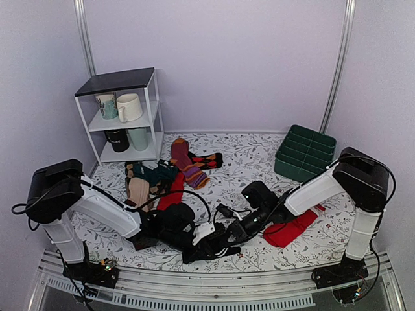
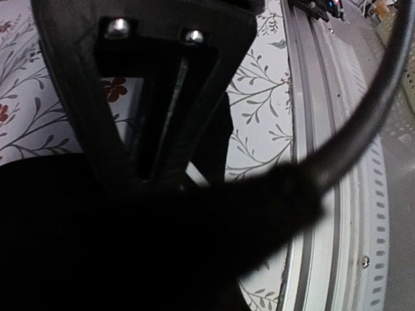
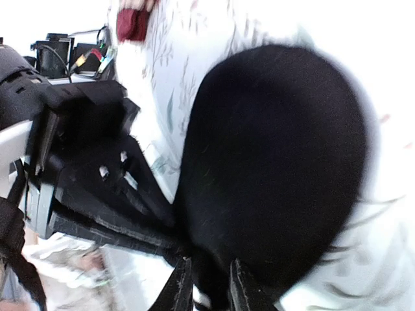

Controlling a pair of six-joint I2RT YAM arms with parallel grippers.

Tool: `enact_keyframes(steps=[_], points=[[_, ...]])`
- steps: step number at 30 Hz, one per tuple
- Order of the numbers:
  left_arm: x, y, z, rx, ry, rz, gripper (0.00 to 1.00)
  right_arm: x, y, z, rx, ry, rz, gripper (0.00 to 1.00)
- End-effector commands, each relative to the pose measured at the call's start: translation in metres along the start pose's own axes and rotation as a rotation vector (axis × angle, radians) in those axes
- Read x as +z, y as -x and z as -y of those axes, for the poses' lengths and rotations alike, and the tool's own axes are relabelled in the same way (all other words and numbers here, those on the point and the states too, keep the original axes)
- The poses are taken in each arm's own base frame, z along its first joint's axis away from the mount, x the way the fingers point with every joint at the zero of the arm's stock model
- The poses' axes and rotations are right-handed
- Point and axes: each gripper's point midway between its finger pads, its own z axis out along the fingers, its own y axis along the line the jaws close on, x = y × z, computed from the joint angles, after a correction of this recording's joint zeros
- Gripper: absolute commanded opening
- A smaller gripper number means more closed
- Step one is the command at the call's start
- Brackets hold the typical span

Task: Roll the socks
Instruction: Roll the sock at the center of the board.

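The black socks (image 1: 174,223) lie long and low near the table's front edge, between both arms. The left arm's camera housing fills the right wrist view as a dark dome (image 3: 279,162), and the right arm's covers the lower left wrist view (image 2: 97,246). My left gripper (image 1: 196,241) is shut on the socks' edge; its closed fingers (image 3: 139,214) bite into the fabric. My right gripper (image 1: 227,234) meets it from the right. Its fingers (image 3: 207,291) stand slightly apart, with dark cuff fabric and a bit of white stripe between them. My left jaws are hidden behind the right arm's parts in their own view.
A big red sock (image 1: 292,227) lies under the right arm. More socks (image 1: 146,181) and a purple-and-orange striped one (image 1: 188,162) lie behind. A white shelf with mugs (image 1: 123,110) stands back left, a green bin (image 1: 305,152) back right. The metal rail (image 1: 214,288) runs close in front.
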Motion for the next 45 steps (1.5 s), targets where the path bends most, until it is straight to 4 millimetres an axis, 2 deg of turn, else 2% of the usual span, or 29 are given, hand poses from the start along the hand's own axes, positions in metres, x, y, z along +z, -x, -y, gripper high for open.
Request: enact_keyframes(steps=[1,3,7,9,11,12,14,19,21,23,29,32,38,45], points=[[0.004,-0.088,0.004,-0.228,-0.076,-0.316,0.0,-0.024,0.036,-0.001,-0.243,-0.131,0.218,0.24],[0.005,-0.09,0.003,-0.25,-0.081,-0.325,0.0,-0.035,0.043,-0.012,-0.333,-0.136,0.278,0.25],[0.006,-0.093,0.001,-0.283,-0.089,-0.343,0.0,-0.059,0.042,-0.041,-0.542,-0.142,0.392,0.27],[0.006,-0.094,0.001,-0.29,-0.088,-0.347,0.0,-0.065,0.03,-0.063,-0.699,-0.139,0.436,0.3],[0.006,-0.093,0.001,-0.292,-0.088,-0.347,0.0,-0.058,0.006,-0.083,-0.918,-0.159,0.434,0.33],[0.006,-0.093,0.0,-0.296,-0.088,-0.347,0.0,-0.054,-0.005,-0.084,-0.983,-0.184,0.425,0.36],[0.006,-0.094,0.0,-0.3,-0.087,-0.349,0.0,-0.046,-0.016,-0.08,-1.061,-0.237,0.394,0.38],[0.006,-0.095,0.0,-0.309,-0.086,-0.357,0.0,-0.02,-0.042,-0.054,-1.04,-0.327,0.265,0.38],[0.006,-0.095,0.001,-0.308,-0.086,-0.358,0.0,-0.017,-0.04,-0.04,-1.038,-0.419,0.246,0.38],[0.006,-0.095,0.0,-0.308,-0.086,-0.36,0.0,-0.017,-0.036,-0.034,-1.039,-0.467,0.249,0.38],[0.007,-0.095,0.0,-0.306,-0.086,-0.363,0.0,-0.018,-0.033,-0.026,-1.087,-0.536,0.224,0.38],[0.007,-0.095,0.0,-0.307,-0.085,-0.363,0.0,-0.016,-0.037,-0.021,-1.124,-0.556,0.181,0.38],[0.006,-0.095,0.0,-0.306,-0.082,-0.363,0.0,-0.009,-0.049,-0.023,-1.2,-0.53,0.1,0.38],[0.007,-0.095,0.0,-0.306,-0.083,-0.364,0.0,-0.004,-0.043,-0.022,-1.233,-0.551,0.085,0.38]])
